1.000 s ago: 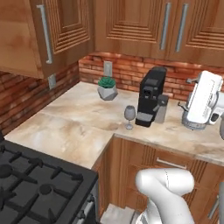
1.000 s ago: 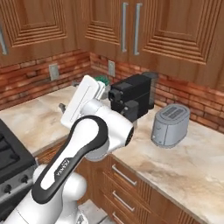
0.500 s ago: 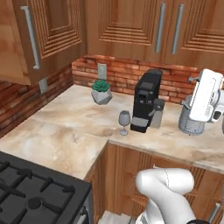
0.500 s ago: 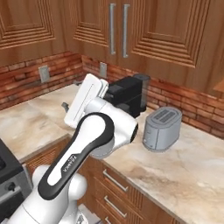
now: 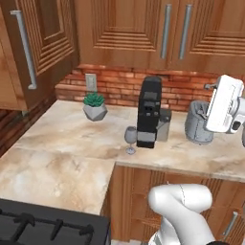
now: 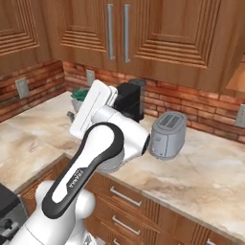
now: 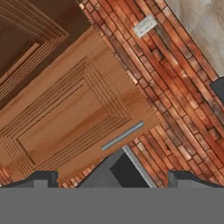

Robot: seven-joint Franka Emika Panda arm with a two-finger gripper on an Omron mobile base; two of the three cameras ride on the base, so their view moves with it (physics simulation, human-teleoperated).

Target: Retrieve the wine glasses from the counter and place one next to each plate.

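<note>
One small clear wine glass [image 5: 130,139] stands upright on the beige marbled counter [image 5: 72,143], just left of the black coffee machine [image 5: 150,113]. My gripper [image 5: 207,99] hangs raised at the right, beside the grey toaster [image 5: 197,125], well apart from the glass. It is open and holds nothing. In the hand view the gripper [image 7: 113,180] faces the brick wall and an upper cabinet door, with its fingertips [image 7: 41,178] wide apart. In the right base view my own arm hides the spot where the glass stands. The plates are out of view.
A potted plant [image 5: 94,105] sits by the back wall under an outlet [image 5: 90,82]. The coffee machine [image 6: 128,99] and toaster [image 6: 167,134] stand behind my arm. A black stove [image 5: 43,225] fills the lower left. Wood upper cabinets [image 5: 143,28] hang overhead.
Both base views have shifted as a whole, so the base has driven; the counter corner now looks closer and the stove has slid toward the frame edge. The arm's pose and open gripper look unchanged.
</note>
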